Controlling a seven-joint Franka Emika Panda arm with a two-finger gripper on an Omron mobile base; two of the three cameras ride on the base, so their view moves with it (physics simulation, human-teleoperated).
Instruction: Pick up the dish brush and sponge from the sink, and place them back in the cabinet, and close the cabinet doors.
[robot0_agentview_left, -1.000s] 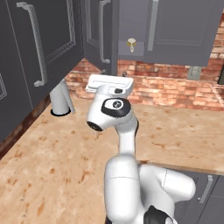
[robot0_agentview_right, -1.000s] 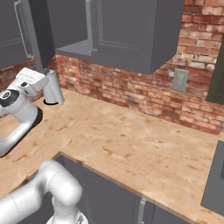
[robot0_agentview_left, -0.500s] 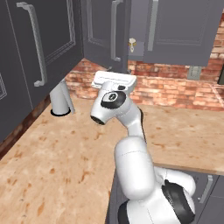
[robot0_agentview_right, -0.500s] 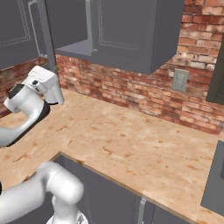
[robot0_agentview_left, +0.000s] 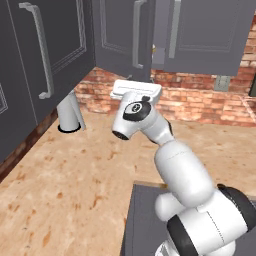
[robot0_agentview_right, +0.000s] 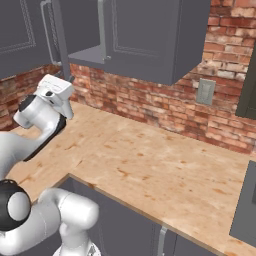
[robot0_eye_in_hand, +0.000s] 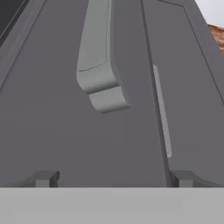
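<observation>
The end effector (robot0_eye_in_hand: 111, 179) is raised close to the cabinet doors (robot0_eye_in_hand: 87, 131), its fingertips spread wide and holding nothing. One door (robot0_agentview_left: 122, 35) stands ajar over the countertop's (robot0_agentview_left: 75, 175) back edge (its silver bar handle (robot0_eye_in_hand: 100, 65) sits just ahead of the fingertips).

The cabinet doors (robot0_eye_in_hand: 109, 131) run off the hand view's 12 o'clock edge, and the bar handle (robot0_eye_in_hand: 98, 65) is cropped there too (top end unseen).

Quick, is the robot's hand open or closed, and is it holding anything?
Hand: open, fingertips wide apart, holding nothing; it faces a cabinet door by the handle.
</observation>
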